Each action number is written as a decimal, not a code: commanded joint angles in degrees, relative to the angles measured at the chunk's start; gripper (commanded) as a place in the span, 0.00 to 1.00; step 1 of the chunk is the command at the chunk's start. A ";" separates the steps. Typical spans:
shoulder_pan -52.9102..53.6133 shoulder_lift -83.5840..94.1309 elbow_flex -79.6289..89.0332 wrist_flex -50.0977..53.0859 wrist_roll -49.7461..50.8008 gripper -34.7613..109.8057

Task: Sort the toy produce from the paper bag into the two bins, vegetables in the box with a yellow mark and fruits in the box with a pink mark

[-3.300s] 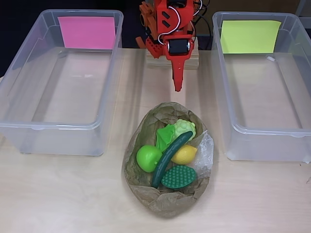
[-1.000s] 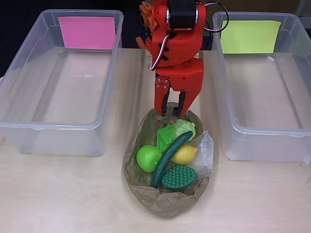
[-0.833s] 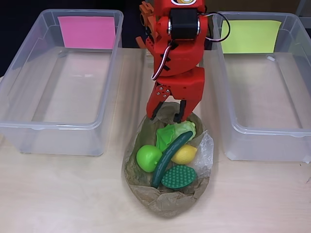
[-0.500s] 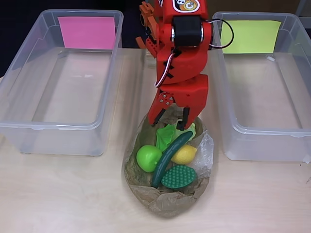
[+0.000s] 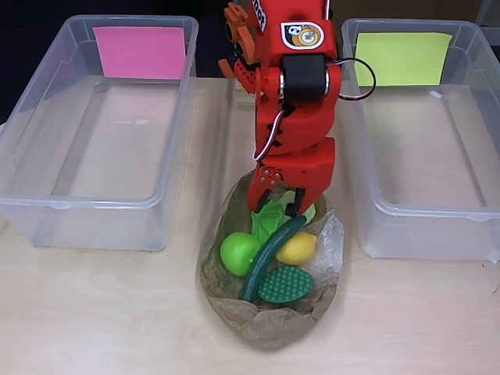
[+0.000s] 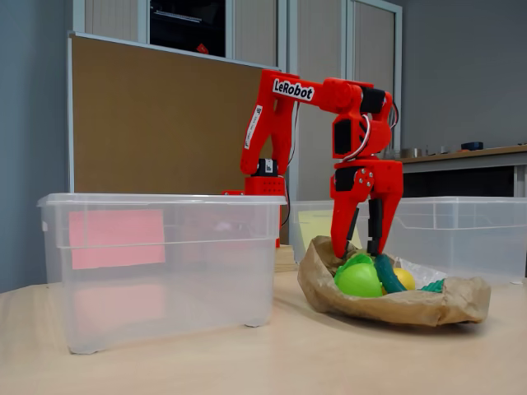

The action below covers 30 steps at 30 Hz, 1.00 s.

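The pale green toy lettuce (image 5: 275,212) lies at the far edge of the crumpled brown paper bag (image 5: 266,328) mid-desk. The red gripper (image 5: 275,206) has descended onto it, jaws spread astride it, not yet closed; both clear bins sit empty.

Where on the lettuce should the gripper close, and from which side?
From above, on the lettuce's upper leafy end in the overhead view: the cucumber lies across its lower part. The open gripper already straddles that end.

Office/lab: pinboard partition (image 6: 165,123), tall cabinets (image 6: 346,49), light-wood desk (image 6: 247,362).
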 commanded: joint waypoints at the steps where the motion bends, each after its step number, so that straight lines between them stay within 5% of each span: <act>1: -0.35 -0.09 0.62 -1.05 -1.14 0.38; 30: 5.36 -10.63 -7.29 0.62 -8.61 0.31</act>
